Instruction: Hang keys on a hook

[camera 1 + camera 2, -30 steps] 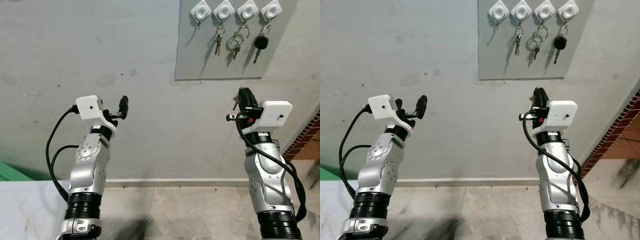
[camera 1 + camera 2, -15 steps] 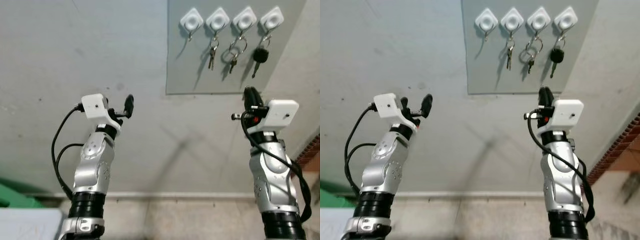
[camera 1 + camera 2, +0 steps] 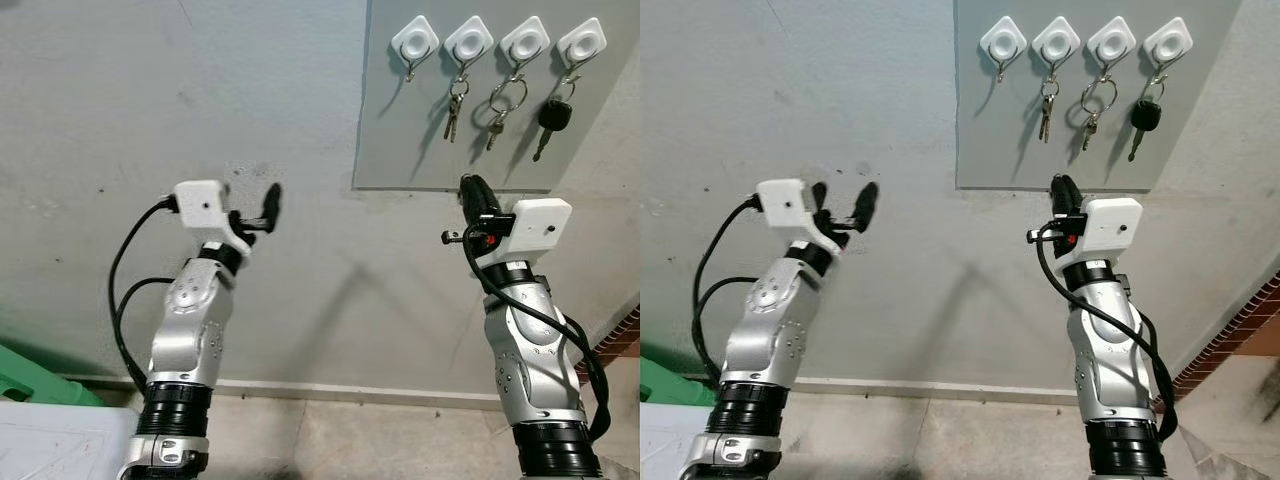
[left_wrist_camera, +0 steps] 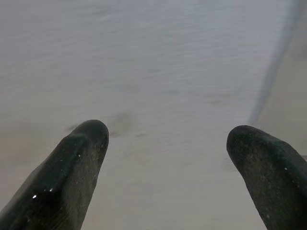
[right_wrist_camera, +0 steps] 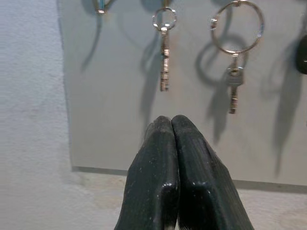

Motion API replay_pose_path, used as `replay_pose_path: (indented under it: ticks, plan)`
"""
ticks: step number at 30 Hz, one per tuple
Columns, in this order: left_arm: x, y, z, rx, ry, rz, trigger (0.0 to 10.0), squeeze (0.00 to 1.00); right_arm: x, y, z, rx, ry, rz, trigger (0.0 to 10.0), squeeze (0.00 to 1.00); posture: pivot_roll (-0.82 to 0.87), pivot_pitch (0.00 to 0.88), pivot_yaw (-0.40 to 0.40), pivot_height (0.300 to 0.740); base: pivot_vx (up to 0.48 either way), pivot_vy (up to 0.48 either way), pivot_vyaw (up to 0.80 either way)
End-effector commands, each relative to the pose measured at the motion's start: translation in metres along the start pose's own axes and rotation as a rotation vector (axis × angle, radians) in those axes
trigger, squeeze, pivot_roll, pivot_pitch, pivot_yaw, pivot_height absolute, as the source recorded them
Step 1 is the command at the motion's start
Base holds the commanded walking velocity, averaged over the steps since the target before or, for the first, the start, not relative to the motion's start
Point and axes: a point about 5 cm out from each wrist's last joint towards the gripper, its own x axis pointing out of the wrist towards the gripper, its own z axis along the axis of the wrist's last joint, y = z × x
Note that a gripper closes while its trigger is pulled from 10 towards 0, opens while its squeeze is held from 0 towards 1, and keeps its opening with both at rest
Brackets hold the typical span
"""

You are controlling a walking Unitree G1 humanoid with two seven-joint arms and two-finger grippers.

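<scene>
Four hooks [image 3: 499, 42] on grey panel [image 3: 400, 140]; leftmost hook [image 3: 414, 42] bare, three hold keys [image 3: 497, 100]. Right gripper [image 3: 474, 190] closed, empty, below panel edge. Left gripper [image 3: 255, 212] spread, empty, before bare wall [image 3: 150, 90].

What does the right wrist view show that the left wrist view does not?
Right wrist view: the right gripper, fingers pressed together, pointing at the grey panel, with a single key and a key on a large ring hanging above. Left wrist view: the left gripper, fingers spread apart, facing bare wall. Both look along two black fingers toward the grey wall.
</scene>
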Motion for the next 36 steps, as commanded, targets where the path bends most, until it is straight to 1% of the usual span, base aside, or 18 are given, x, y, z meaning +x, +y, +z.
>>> replay_pose_path:
  ticks: [1,5,7,11,14,15,16,23,24,26,33,36]
  plan:
    - [0.005,-0.007,0.008,0.030,-0.019,-0.042,10.0,0.00,0.007,0.006,0.003,0.009,-0.006,0.039,10.0,0.00,-0.01,0.008,0.034,0.740,0.000,0.000,0.00]
    - [0.013,-0.025,0.014,0.046,-0.033,-0.136,10.0,0.00,0.017,0.013,0.004,0.020,-0.008,0.104,10.0,0.00,-0.01,0.019,0.039,0.740,0.000,0.000,0.00]
    - [0.015,-0.028,0.016,0.042,-0.036,-0.156,10.0,0.00,0.019,0.014,0.006,0.016,-0.016,0.122,10.0,0.00,-0.01,0.021,0.040,0.740,0.000,0.000,0.00]
    - [0.019,-0.036,0.023,0.045,-0.054,-0.192,10.0,0.00,0.030,0.019,0.013,0.025,-0.046,0.159,10.0,0.00,-0.02,0.036,0.049,0.740,0.000,0.000,0.00]
    - [0.020,-0.038,0.025,0.042,-0.059,-0.201,10.0,0.00,0.035,0.021,0.017,0.035,-0.065,0.169,10.0,0.00,-0.02,0.040,0.049,0.740,0.000,0.000,0.00]
    - [0.020,-0.041,0.029,0.047,-0.068,-0.216,10.0,0.00,0.041,0.022,0.022,0.046,-0.087,0.173,10.0,0.00,-0.02,0.042,0.049,0.740,0.000,0.000,0.00]
    - [0.020,-0.042,0.029,0.047,-0.071,-0.220,10.0,0.00,0.043,0.022,0.023,0.050,-0.092,0.173,10.0,0.00,-0.02,0.045,0.047,0.740,0.000,0.000,0.00]
    - [0.025,-0.045,0.043,0.078,-0.106,-0.258,10.0,0.00,0.058,0.023,0.033,0.045,-0.132,0.197,10.0,0.00,0.00,0.055,0.036,0.740,0.000,0.000,0.00]
    - [0.025,-0.045,0.043,0.078,-0.106,-0.258,10.0,0.00,0.058,0.023,0.033,0.045,-0.132,0.197,10.0,0.00,0.00,0.055,0.036,0.740,0.000,0.000,0.00]
    - [0.026,-0.047,0.048,0.083,-0.119,-0.270,10.0,0.00,0.064,0.024,0.039,0.042,-0.152,0.208,10.0,0.00,0.00,0.056,0.034,0.740,0.000,0.000,0.00]
    - [0.027,-0.050,0.055,0.088,-0.136,-0.287,10.0,0.00,0.073,0.025,0.049,0.055,-0.195,0.229,10.0,0.00,0.00,0.058,0.033,0.740,0.000,0.000,0.00]
    - [0.028,-0.050,0.057,0.089,-0.141,-0.291,10.0,0.00,0.077,0.028,0.056,0.101,-0.222,0.263,10.0,0.00,0.00,0.059,0.032,0.740,0.000,0.000,0.00]
